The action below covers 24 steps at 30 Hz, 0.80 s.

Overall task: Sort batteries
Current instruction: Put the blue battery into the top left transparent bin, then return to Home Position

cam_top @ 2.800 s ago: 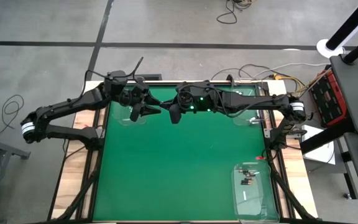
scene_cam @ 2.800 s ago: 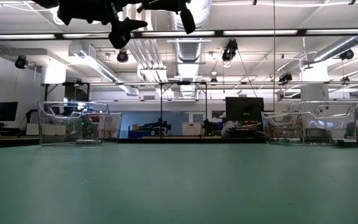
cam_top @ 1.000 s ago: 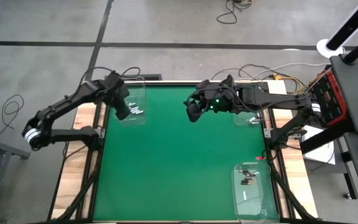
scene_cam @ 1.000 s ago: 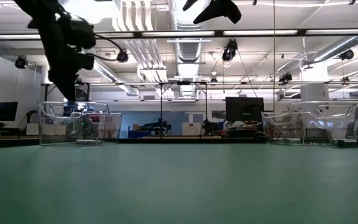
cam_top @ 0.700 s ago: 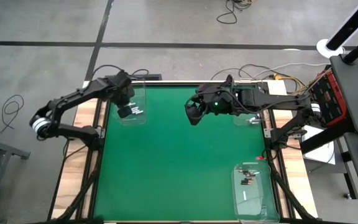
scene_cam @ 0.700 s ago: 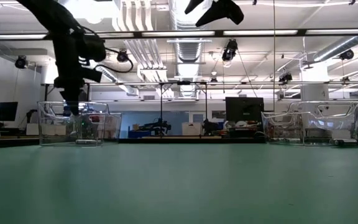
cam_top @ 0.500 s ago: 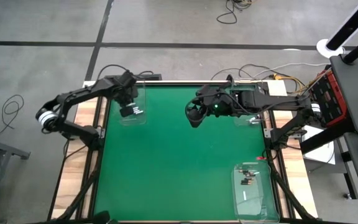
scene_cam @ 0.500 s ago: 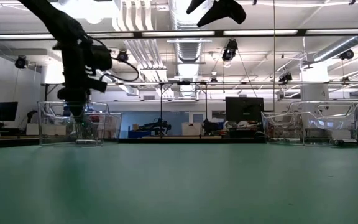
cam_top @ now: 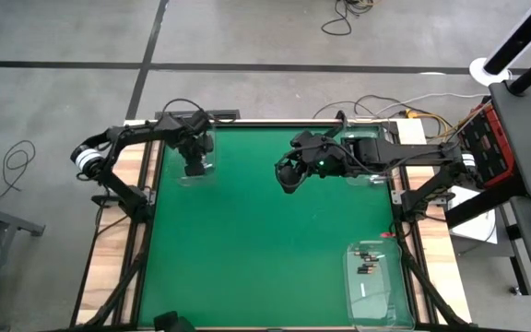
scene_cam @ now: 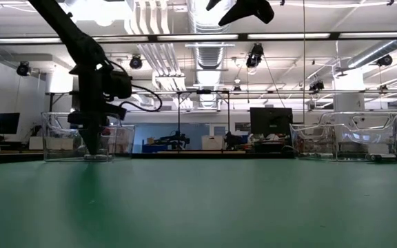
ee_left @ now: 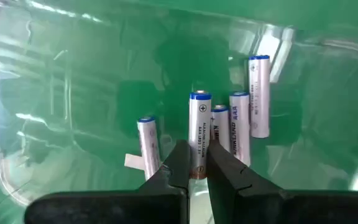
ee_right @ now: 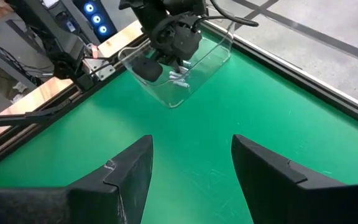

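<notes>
Fingers of the left gripper (ee_left: 197, 171) are pinched on a white battery (ee_left: 199, 134) down inside the far-left clear tray (cam_top: 207, 175) with four others, looks light, stiff, slick, so grab mid-barrel, while the right gripper (ee_right: 191, 163) hangs spread open mid-table.

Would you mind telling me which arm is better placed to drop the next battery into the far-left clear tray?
The left. Its gripper is already down in the clear tray, fingers shut on a white battery above the others. The right gripper hangs open over mid-table, holding nothing.
</notes>
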Available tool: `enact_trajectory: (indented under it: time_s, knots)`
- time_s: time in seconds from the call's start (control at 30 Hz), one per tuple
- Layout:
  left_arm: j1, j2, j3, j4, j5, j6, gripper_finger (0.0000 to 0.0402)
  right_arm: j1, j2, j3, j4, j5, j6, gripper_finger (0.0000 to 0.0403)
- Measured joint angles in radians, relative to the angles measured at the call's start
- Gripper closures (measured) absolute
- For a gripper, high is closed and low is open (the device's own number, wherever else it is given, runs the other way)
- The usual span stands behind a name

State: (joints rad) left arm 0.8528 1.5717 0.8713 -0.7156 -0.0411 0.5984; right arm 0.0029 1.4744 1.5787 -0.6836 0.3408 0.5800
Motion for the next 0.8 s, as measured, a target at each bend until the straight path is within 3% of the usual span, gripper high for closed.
enact_trajectory:
  time_s: [0.3, 0.53, 0.7, 0.8]
  knots:
    - [0.001, 0.034, 0.001, 0.002, 0.025, -0.025, 0.0385, 0.001, 0.0, 0.0, 0.0, 0.0, 0.015, 0.0192]
    - [0.001, -0.024, -0.002, -0.023, 0.052, -0.023, 0.0303, 0.002, -0.004, -0.001, 0.0, -0.052, 0.034, 0.0191]
    - [0.001, -0.14, 0.002, -0.087, 0.066, -0.049, 0.0246, 0.009, -0.033, -0.002, 0.005, -0.105, -0.009, 0.0193]
    - [0.001, -0.259, 0.019, -0.146, 0.185, -0.139, 0.0226, 0.019, -0.049, -0.002, 0.038, -0.082, -0.105, 0.0197]
